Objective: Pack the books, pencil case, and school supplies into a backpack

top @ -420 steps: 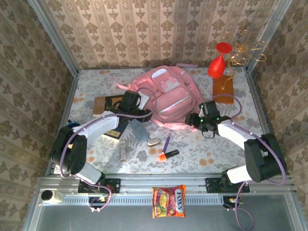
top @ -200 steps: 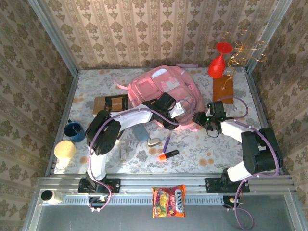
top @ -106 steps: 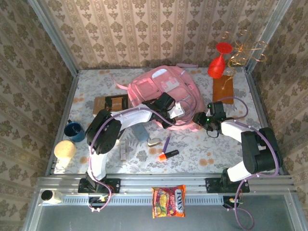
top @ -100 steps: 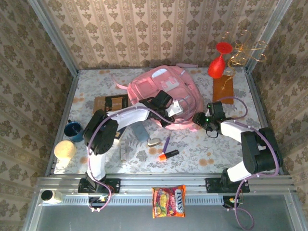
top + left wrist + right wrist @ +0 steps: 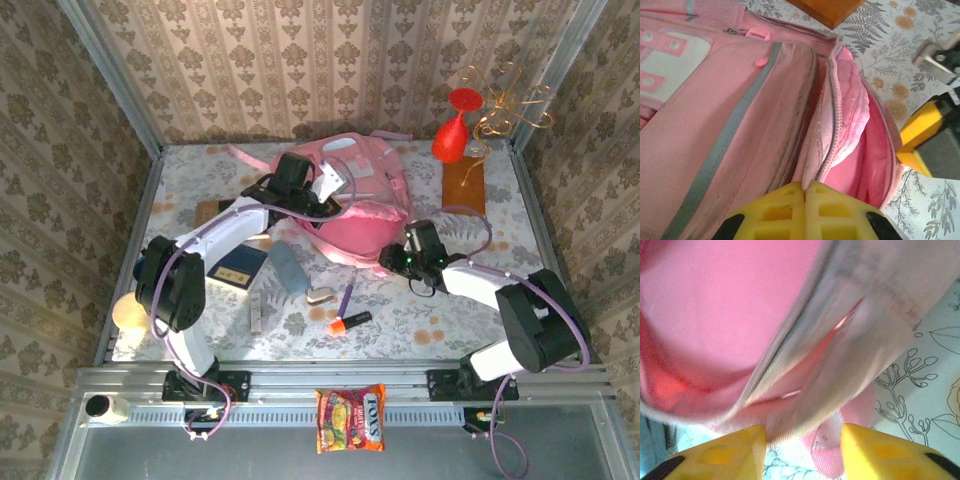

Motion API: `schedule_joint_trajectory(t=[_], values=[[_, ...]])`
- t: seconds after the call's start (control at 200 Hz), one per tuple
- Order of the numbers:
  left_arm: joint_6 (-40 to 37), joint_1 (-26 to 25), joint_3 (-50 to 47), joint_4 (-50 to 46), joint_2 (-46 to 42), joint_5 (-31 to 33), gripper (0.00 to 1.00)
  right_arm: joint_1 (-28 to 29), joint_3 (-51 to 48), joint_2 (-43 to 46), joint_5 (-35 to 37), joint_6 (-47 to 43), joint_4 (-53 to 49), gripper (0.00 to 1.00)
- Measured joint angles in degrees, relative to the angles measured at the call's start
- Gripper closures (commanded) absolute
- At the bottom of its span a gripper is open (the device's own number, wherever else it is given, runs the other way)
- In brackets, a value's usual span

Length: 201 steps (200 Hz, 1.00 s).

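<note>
The pink backpack [image 5: 350,200] lies at mid-table, its main compartment gaping and pink lining showing [image 5: 875,150]. My left gripper [image 5: 312,196] [image 5: 805,184] is shut on the zip-edged flap and holds it up. My right gripper [image 5: 393,262] [image 5: 802,432] is open at the bag's near right rim, with fabric [image 5: 840,370] hanging between its fingers [image 5: 730,450]. The navy book [image 5: 238,266] lies left of the grey-blue pencil case [image 5: 287,268]. The brown book [image 5: 212,212] is partly under my left arm. A beige piece [image 5: 320,295], purple pen [image 5: 347,297], orange marker [image 5: 348,323] and pale stick [image 5: 256,312] lie near the front.
A red vase [image 5: 452,135] and gold wire ornament [image 5: 515,108] stand at the back right by an orange-brown slab [image 5: 465,185] [image 5: 827,7]. A tan ball [image 5: 124,312] sits at the left edge. A snack packet [image 5: 350,418] rests on the front rail.
My left gripper shut on the backpack's flap and drew it back to the left, opening the compartment. The bag shifted with it. My right gripper moved slightly left and nearer.
</note>
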State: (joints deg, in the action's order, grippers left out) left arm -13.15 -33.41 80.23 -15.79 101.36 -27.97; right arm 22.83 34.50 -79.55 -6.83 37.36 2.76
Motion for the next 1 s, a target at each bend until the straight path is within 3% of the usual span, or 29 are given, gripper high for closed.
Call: schedule_joint_trajectory(t=[0.155, 0.28, 0.53, 0.745, 1.005], values=[[-1.53, 1.97, 0.81, 0.09, 0.00, -4.04, 1.00, 0.87, 3.06, 8.02, 2.67, -10.38, -5.11, 0.22], [-3.19, 3.65, 1.68, 0.17, 0.00, -7.87, 1.00, 1.03, 8.48, 10.01, 4.33, -18.73, -6.78, 0.13], [-6.43, 5.03, 3.45, -0.94, -0.02, -11.21, 1.00, 0.68, 17.70, 7.23, 5.46, -34.64, -11.17, 0.07], [-9.09, 5.07, 3.67, -2.69, -0.02, -11.28, 1.00, -4.83, 32.85, -3.32, -6.99, -47.56, -19.61, 0.09], [-13.62, 5.05, 3.67, -6.23, -0.02, -10.69, 1.00, -8.02, 43.54, -11.89, -21.00, -63.91, -32.76, 0.10]])
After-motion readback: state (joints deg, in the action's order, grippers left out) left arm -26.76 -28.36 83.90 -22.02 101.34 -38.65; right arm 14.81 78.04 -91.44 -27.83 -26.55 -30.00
